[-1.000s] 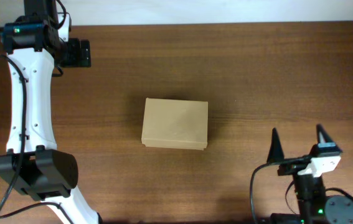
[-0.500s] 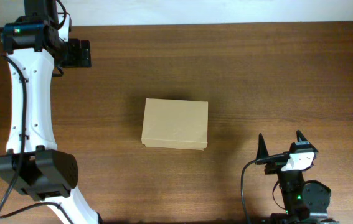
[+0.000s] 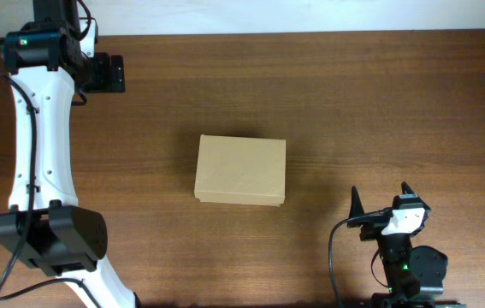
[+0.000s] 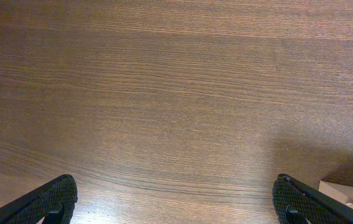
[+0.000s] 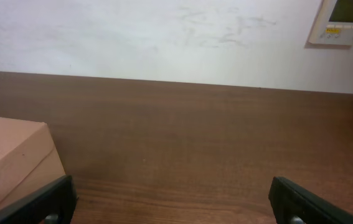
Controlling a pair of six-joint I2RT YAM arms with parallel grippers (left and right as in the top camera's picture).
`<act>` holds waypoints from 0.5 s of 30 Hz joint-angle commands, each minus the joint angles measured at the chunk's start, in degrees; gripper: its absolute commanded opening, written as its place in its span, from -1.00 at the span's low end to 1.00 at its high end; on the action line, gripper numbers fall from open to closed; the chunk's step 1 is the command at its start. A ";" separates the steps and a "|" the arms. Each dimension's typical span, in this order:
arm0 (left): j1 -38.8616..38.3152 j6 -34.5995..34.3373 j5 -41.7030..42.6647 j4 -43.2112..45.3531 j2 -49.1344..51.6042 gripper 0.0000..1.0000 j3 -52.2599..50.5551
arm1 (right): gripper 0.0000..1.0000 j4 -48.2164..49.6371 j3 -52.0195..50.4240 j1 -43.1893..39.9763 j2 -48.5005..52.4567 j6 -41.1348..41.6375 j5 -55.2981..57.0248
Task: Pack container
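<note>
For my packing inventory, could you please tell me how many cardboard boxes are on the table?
1. The cardboard box lies closed near the middle of the table; no other shows in any view.

I see a dark brown wood-grain table (image 3: 353, 103) running up to a pale wall at its far edge. The container (image 3: 240, 170), lid closed, lies flat on it near the middle.

Even, soft light; faint sheen on the wood table (image 4: 176, 93), wrist views slightly soft, shadows mild.
</note>
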 commanded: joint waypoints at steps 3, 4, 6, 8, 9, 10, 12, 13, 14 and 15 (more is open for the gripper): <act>0.09 -0.17 -0.22 0.13 -0.96 0.99 1.01 | 0.98 0.17 -0.85 0.20 -0.66 0.46 0.26; 0.09 -0.17 -0.22 0.13 -0.96 0.99 1.01 | 0.98 0.17 -0.85 0.20 -0.66 0.46 0.26; 0.09 -0.17 -0.22 0.13 -0.96 0.99 1.01 | 0.98 0.17 -0.85 0.20 -0.66 0.46 0.26; 0.09 -0.17 -0.22 0.13 -0.96 0.99 1.01 | 0.98 0.17 -0.85 0.20 -0.66 0.46 0.26; 0.09 -0.17 -0.22 0.13 -0.96 0.99 1.01 | 0.98 0.17 -0.85 0.20 -0.66 0.46 0.26; 0.09 -0.17 -0.22 0.13 -0.96 0.99 1.01 | 0.98 0.17 -0.85 0.20 -0.66 0.46 0.26; 0.09 -0.17 -0.22 0.13 -0.96 0.99 1.01 | 0.98 0.17 -0.85 0.20 -0.66 0.46 0.26; 0.09 -0.13 -0.26 0.11 -0.96 0.99 1.01 | 0.99 0.17 -0.85 0.20 -0.66 0.46 0.26; 0.11 -0.09 -1.53 0.11 -1.11 0.99 0.98 | 0.98 0.17 -0.85 0.20 -0.66 0.46 0.26; 0.09 0.28 -4.24 0.22 -1.77 0.99 0.98 | 0.98 0.17 -0.85 0.20 -0.66 0.46 0.26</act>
